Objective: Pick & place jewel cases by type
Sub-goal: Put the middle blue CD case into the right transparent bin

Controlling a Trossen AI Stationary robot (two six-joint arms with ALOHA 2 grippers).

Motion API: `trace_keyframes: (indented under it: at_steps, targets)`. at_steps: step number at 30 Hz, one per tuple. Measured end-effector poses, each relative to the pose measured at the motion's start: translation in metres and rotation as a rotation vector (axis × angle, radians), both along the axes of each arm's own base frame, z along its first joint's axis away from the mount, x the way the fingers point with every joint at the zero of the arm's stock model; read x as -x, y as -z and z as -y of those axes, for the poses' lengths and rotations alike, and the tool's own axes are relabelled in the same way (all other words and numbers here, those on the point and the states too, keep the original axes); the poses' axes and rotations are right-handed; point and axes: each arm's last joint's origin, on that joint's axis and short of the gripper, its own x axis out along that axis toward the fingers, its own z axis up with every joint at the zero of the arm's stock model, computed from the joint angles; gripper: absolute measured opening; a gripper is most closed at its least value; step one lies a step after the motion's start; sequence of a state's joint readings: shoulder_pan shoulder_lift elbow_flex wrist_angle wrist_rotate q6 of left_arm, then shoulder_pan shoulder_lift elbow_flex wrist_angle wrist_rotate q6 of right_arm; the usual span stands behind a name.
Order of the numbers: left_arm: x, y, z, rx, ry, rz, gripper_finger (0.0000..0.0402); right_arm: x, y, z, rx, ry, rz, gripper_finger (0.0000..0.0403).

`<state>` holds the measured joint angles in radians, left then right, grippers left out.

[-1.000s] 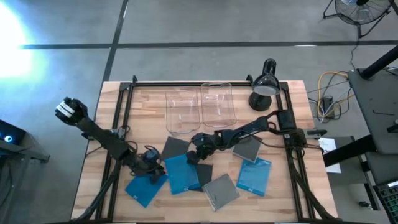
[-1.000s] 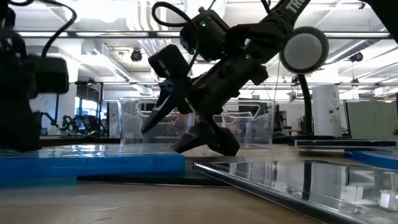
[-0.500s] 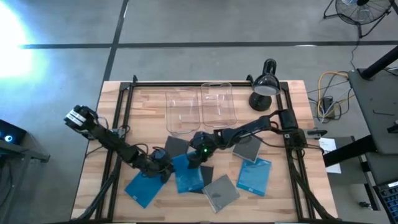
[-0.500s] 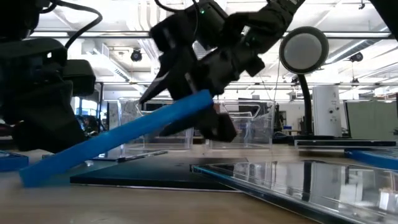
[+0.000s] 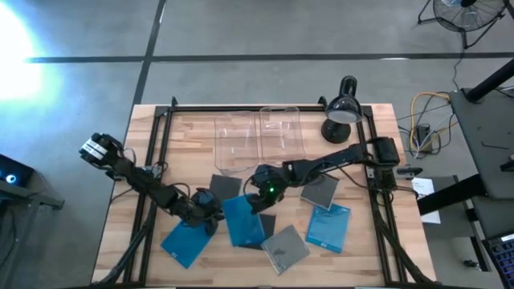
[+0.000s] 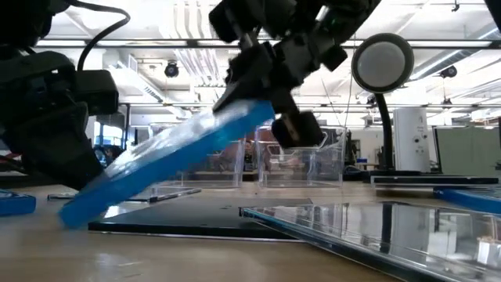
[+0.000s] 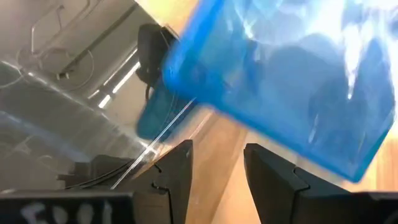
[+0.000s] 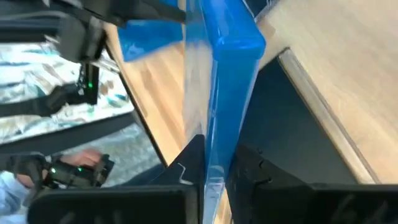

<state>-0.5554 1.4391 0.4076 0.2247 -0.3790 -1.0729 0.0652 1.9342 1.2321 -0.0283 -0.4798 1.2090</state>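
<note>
Nearest the front edge of the wooden surface (image 5: 361, 241) lie a grey jewel case (image 5: 285, 246), a blue jewel case (image 5: 328, 225) to its right and another blue case (image 5: 186, 242) at the left. Just behind them, the lifted blue jewel case (image 5: 242, 219) is tilted, one edge low on the surface and the other raised, with the right gripper (image 5: 259, 197) clamped on its raised edge. The left gripper (image 5: 210, 217) sits just beside its low left edge, fingers (image 7: 171, 177) a little apart and holding nothing. A dark case (image 5: 227, 188) and another grey case (image 5: 320, 191) lie farther back. Beyond them stand two clear bins (image 5: 260, 136), with a black lamp (image 5: 343, 108) at the far right.
</note>
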Motion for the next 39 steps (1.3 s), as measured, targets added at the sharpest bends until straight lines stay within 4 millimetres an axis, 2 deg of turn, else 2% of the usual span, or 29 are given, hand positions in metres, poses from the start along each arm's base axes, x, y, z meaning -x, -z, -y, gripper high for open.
trace_keyframes:
  at_steps: [4,8,12,16,19,21,28,33,39]
  targets:
    - [0.005,-0.003,0.001,0.019,0.033,-0.034,0.0128,0.017,-0.038,0.006,0.002,0.071,0.035,0.0037]
    - [0.007,-0.009,0.002,0.049,0.053,-0.027,0.0128,0.05,-0.088,0.017,0.069,0.171,0.069,0.0036]
    - [0.008,-0.014,0.001,0.058,0.052,-0.008,0.0128,0.103,-0.136,0.05,0.267,0.401,0.048,0.0036]
    - [0.008,-0.015,0.001,0.061,0.052,-0.002,0.0128,0.15,-0.154,0.094,0.48,0.614,-0.071,0.0035]
    - [0.008,-0.015,0.001,0.062,0.052,-0.001,0.0128,0.163,-0.154,0.122,0.523,0.626,-0.112,0.0035]
    - [0.008,-0.015,0.001,0.062,0.052,-0.001,0.0128,0.163,-0.147,0.139,0.507,0.595,-0.132,0.0035]
    - [0.008,-0.015,0.001,0.09,0.026,-0.003,0.0128,0.134,-0.097,0.189,0.33,0.4,-0.163,0.004]
    - [0.008,-0.016,0.001,0.15,-0.026,-0.007,0.0128,0.113,-0.074,0.207,0.302,0.353,-0.197,0.0075]
    - [0.008,-0.016,0.001,0.19,-0.062,-0.009,0.0128,0.102,-0.085,0.216,0.374,0.366,-0.202,0.0133]
